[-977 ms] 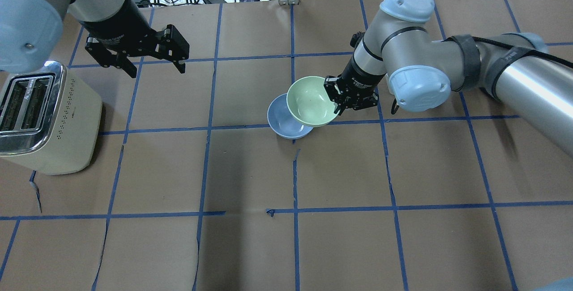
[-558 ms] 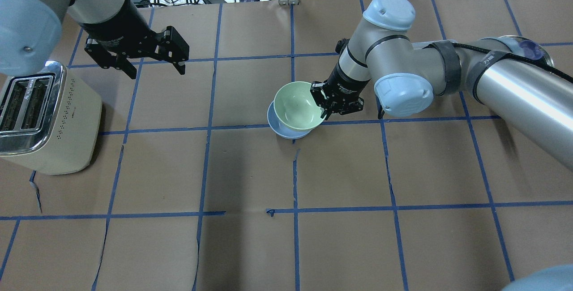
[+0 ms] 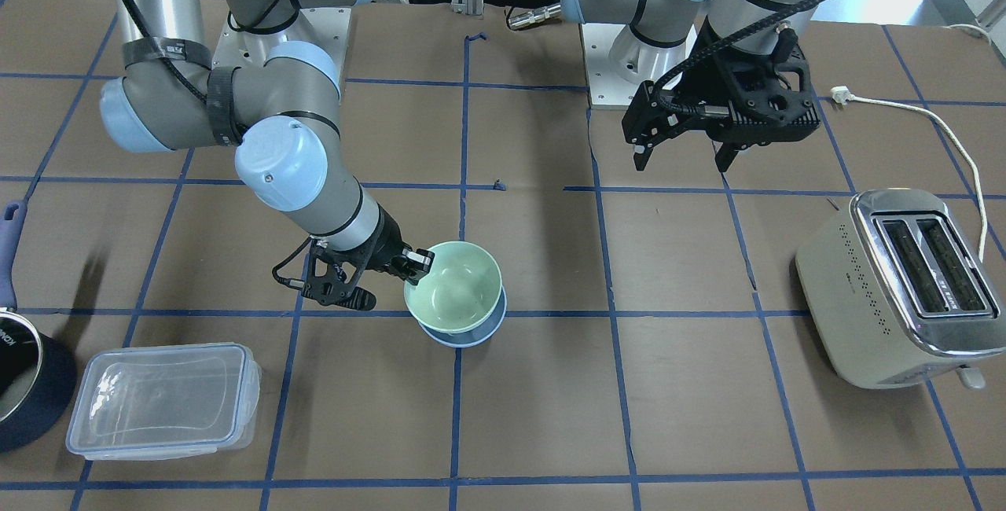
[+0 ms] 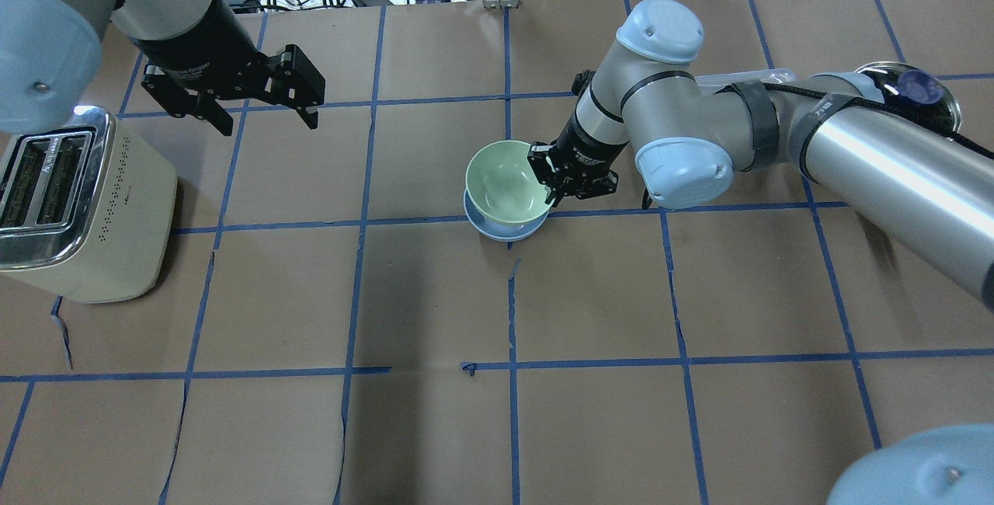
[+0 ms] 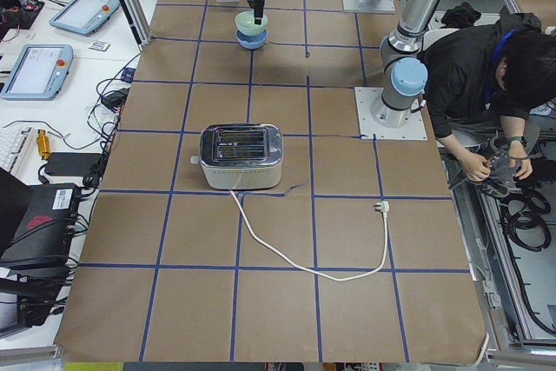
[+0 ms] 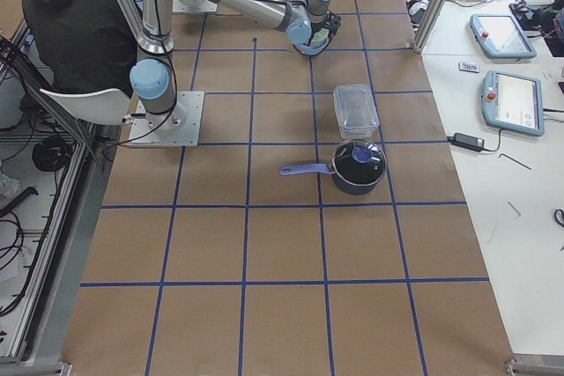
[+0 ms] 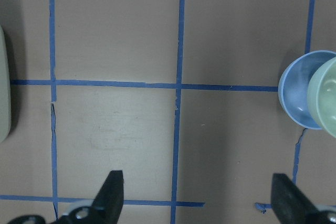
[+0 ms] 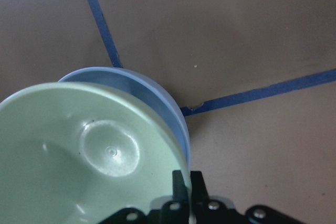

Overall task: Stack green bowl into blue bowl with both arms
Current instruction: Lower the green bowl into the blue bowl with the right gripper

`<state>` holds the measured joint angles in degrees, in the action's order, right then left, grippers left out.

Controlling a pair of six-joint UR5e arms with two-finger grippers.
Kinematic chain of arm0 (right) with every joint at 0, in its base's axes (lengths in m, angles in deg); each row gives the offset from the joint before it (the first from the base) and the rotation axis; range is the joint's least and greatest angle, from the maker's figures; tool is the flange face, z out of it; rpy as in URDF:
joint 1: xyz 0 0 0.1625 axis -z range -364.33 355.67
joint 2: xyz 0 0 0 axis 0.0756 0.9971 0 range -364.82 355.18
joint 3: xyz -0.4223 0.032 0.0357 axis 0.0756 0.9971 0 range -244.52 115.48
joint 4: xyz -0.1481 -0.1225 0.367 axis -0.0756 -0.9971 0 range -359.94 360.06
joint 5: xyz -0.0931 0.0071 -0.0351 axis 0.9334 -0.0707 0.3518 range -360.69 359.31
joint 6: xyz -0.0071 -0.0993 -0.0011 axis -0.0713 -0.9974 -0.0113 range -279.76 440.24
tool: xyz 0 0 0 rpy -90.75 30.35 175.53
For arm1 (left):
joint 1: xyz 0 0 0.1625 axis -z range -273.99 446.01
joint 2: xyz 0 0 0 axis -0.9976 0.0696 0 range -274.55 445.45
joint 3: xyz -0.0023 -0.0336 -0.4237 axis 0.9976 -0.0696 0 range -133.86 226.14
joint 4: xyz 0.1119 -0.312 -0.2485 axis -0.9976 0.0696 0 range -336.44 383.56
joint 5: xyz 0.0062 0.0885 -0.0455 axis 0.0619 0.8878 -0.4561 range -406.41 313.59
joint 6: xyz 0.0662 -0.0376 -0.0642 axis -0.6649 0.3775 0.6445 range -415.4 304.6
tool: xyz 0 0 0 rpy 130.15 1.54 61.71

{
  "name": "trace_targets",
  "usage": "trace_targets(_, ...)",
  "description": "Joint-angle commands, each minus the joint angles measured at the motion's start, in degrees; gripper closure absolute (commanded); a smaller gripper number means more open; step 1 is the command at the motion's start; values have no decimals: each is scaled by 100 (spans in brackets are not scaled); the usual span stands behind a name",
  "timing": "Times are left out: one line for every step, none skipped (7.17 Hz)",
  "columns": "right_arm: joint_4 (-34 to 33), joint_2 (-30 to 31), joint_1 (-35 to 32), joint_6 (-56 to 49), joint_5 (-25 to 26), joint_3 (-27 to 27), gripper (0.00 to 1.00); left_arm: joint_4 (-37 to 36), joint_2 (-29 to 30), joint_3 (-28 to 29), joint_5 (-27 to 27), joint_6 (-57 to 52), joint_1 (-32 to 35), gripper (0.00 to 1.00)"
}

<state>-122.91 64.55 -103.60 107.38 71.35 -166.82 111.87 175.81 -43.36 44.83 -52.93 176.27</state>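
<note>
Moved, green bowl (image 4: 501, 179) now covers blue bowl (image 4: 497, 232); toaster (image 4: 93, 214) well apart.

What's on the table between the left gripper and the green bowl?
Nothing: overhead, only bare brown paper and blue tape lines lie between the left gripper and the green bowl.

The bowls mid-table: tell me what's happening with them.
The right gripper is pinching the green bowl by its rim and holding it in the mouth of the blue bowl, which sits on the table. Whether it is fully seated is unclear. The left gripper hangs open and empty, off near the toaster.
</note>
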Motion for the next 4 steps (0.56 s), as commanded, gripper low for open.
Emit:
trace_targets(-104, -64, -40, 38, 3, 0, 100, 10, 25, -14, 0, 0, 0, 0)
trace_targets(-130, -64, -49, 12, 12, 0, 56, 2, 17, -6, 0, 0, 0, 0)
trace_targets(-366, -73, -40, 20, 64, -26, 7, 2, 17, -6, -9, 0, 0, 0)
trace_targets(-446, -64, -40, 29, 99, -9, 0, 2, 17, -6, -9, 0, 0, 0)
